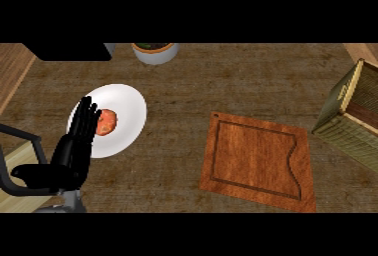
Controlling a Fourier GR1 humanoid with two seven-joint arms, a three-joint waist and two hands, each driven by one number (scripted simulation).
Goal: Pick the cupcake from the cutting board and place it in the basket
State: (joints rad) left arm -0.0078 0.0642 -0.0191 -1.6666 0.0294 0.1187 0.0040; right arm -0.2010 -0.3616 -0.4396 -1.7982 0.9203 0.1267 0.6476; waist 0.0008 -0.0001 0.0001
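Seemingly the only food we see is a small round orange-red lump (107, 122), lying left of centre on a smooth white plate (127, 106); whether it is the cupcake we cannot tell. Our left hand (72, 152) lies over the plate's left edge, fingers straight, gripping nothing. To the right sits the grained wooden cutting board (255, 160) with a grooved border. Further right is a woven basket (353, 117), on the coarse brown counter (221, 80).

Single head cam, steep down on counter (244, 80), prob. mid-range.
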